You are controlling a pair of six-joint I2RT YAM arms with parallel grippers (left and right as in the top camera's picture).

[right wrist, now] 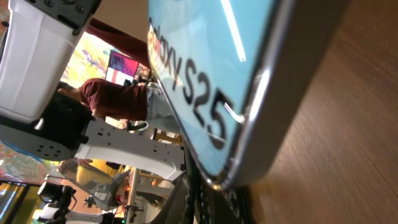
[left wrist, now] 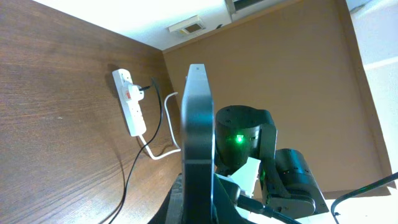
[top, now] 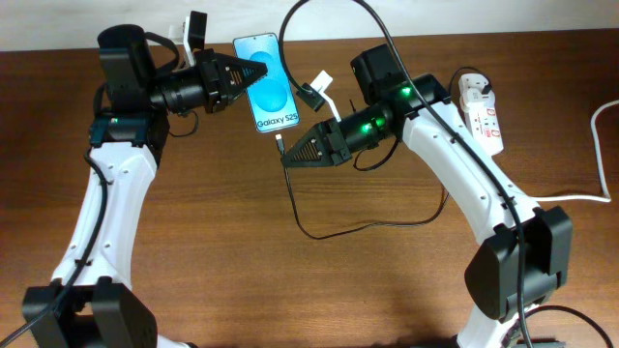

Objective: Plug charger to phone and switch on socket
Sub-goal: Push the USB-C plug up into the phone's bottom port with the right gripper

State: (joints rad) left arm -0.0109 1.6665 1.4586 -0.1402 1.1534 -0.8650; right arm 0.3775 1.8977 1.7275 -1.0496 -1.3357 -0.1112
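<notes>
The phone (top: 266, 85) with its cyan screen is held off the table at the back by my left gripper (top: 248, 72), which is shut on its side. In the left wrist view the phone (left wrist: 198, 130) shows edge-on between the fingers. My right gripper (top: 285, 152) is shut on the connector end of the black charger cable (top: 319, 235), right at the phone's bottom edge. In the right wrist view the phone (right wrist: 211, 68) looms large, and its bottom edge meets the fingers (right wrist: 249, 202). The white socket (top: 481, 114) lies at the far right, with a dark plug in it.
The black cable loops across the table between the arms. A thick white cord (top: 600, 145) runs from the socket to the right edge. The socket (left wrist: 130, 102) and the right arm (left wrist: 242, 137) show in the left wrist view.
</notes>
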